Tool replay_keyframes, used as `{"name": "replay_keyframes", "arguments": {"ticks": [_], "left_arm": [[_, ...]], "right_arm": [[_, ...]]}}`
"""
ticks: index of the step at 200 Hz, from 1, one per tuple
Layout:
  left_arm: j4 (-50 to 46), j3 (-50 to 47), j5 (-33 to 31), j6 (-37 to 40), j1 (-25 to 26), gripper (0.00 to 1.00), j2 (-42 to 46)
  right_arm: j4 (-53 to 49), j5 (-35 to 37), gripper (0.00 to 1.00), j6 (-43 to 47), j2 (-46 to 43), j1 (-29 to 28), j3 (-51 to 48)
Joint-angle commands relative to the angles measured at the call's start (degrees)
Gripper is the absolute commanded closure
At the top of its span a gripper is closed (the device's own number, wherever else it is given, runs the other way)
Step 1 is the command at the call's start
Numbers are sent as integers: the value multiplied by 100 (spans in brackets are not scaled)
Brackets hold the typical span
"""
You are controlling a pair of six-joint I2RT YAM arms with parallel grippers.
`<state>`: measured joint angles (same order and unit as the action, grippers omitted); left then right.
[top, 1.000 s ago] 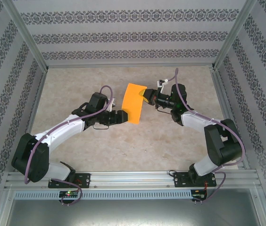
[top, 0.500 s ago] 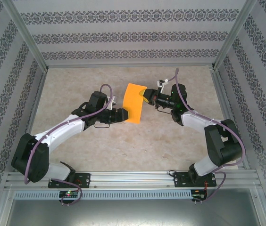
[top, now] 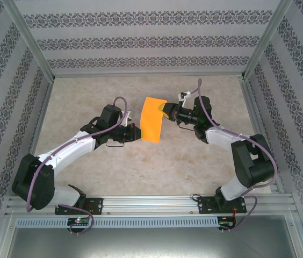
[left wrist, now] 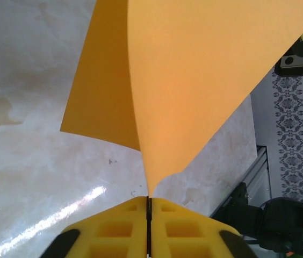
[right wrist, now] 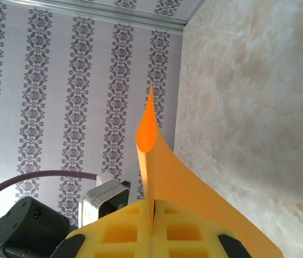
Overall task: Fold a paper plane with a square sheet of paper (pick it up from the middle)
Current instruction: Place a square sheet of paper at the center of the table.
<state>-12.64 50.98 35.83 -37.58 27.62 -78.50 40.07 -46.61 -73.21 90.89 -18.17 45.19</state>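
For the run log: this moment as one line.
left end effector: shut on orange sheet | right end effector: shut on orange sheet | shape: curved between them

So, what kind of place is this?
Likely a robot test enclosure, not a home: wallpapered panels in a metal frame, a marble-look table, two arms on a mounting rail.

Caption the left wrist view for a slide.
Left gripper shut on the folded bright orange paper sheet, held over the pale marbled tabletop.
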Motion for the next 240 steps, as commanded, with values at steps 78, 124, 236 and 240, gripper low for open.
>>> {"name": "replay_keyframes", "arguments": {"ticks": [78,124,236,240], "left_arm": [[-248,-11,46,-93,0,94,-409],[-96,223,148,-91,54,94,-1040],[480,222,187,-380,148,94,-2013],[491,221,187,-397,148,94,-2031]], "right_arm": [[71,-58,97,494,1239,-316,251],[-213,-92,89,865,1605,-209,344],[-3956,1268,61,3480,1368,-93,1283],[-4068,1338,60,3563,1349,-96,1317]]}}
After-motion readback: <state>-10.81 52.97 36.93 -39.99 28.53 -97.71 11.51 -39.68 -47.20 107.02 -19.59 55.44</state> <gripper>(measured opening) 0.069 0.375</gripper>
